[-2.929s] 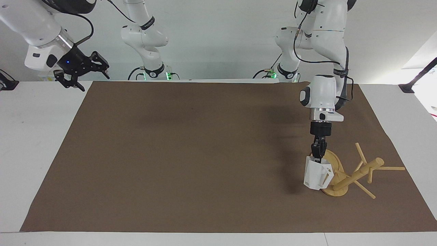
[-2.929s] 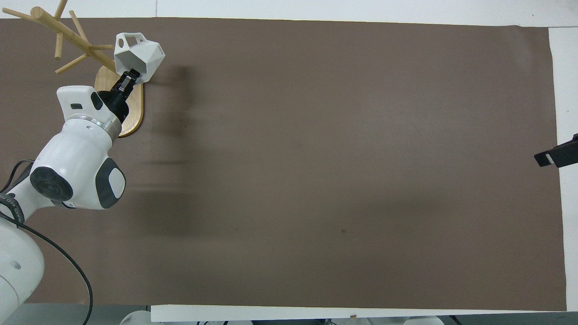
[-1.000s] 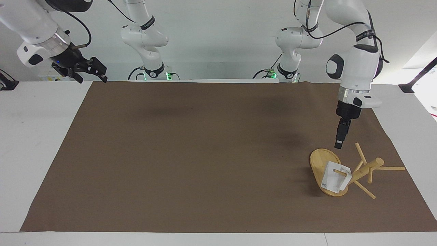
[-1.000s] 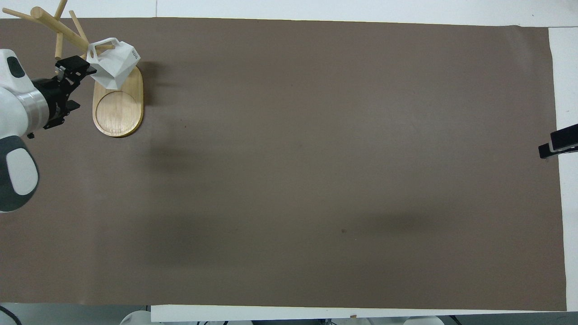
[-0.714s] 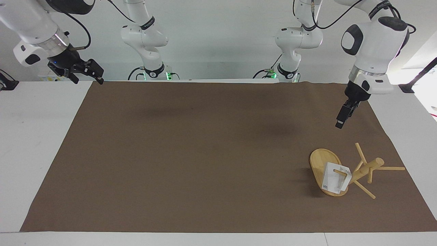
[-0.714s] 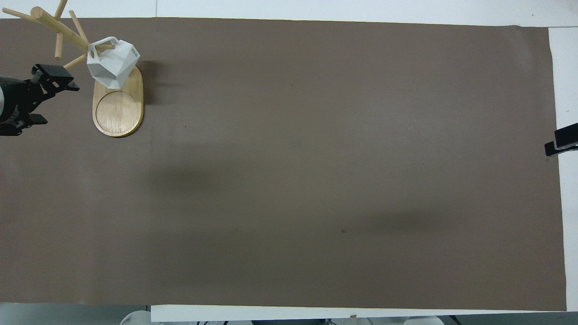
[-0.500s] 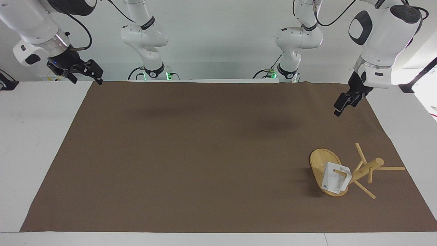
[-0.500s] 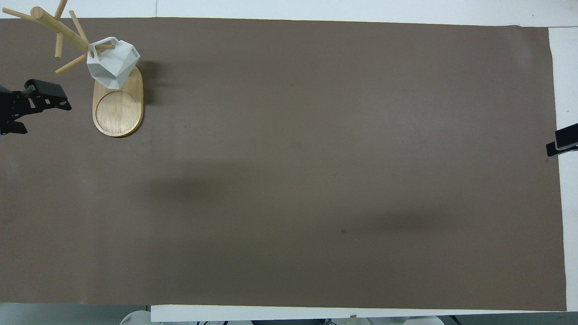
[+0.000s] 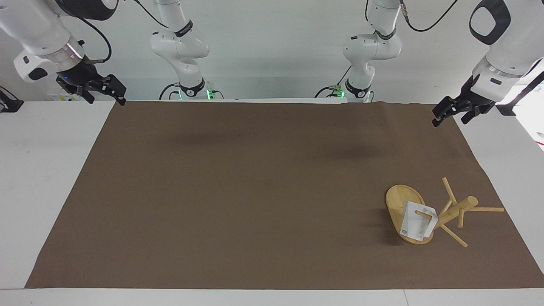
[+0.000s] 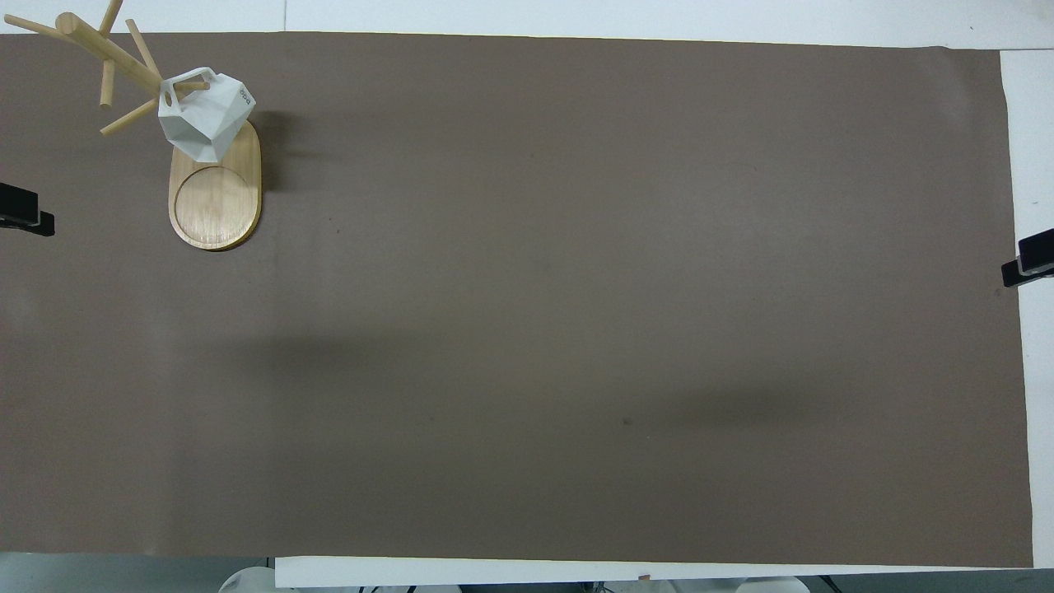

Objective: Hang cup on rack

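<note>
The cup (image 9: 417,226) hangs by its handle on a peg of the rack (image 9: 429,216) — the rack stands on the brown mat (image 9: 255,191) near the corner at the left arm's end of the table, by the edge farthest from the robots. A small dark mark shows on the cup's side, too small to read. The left gripper (image 9: 454,111) hangs empty with fingers spread over the mat's side edge at its end of the table, about midway along, and the right gripper (image 9: 100,91) waits, spread and empty, over the mat's side edge at the right arm's end, about midway along.
</note>
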Tool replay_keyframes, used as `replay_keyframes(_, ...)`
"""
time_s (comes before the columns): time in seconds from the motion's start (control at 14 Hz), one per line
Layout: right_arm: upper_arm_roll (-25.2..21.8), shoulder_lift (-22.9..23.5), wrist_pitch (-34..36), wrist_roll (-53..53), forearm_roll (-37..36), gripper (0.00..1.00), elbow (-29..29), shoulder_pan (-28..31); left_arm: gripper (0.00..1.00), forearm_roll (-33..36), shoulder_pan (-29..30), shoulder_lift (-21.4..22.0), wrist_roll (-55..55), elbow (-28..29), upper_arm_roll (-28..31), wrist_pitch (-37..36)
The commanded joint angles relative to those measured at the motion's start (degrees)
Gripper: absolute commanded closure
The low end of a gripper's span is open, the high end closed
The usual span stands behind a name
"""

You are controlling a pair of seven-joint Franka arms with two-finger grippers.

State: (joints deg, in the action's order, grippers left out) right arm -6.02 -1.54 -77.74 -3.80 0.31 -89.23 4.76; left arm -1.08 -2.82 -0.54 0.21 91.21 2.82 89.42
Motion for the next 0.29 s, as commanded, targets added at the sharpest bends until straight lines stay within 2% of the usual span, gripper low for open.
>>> replay_keyframes(0.0, -0.1, -0.6, -1.1, 1.1, -1.1, 0.01, -1.2, -0.6, 0.00, -0.2, -0.5, -4.1, 1.5, -6.1, -0.2, -3.8)
replay_keyframes(0.21, 0.0, -1.2, -1.0, 1.0, -1.0, 0.01, -1.4, -0.3, 0.00, -0.9, -0.2, -3.7, 1.7, -5.4, -0.3, -3.6)
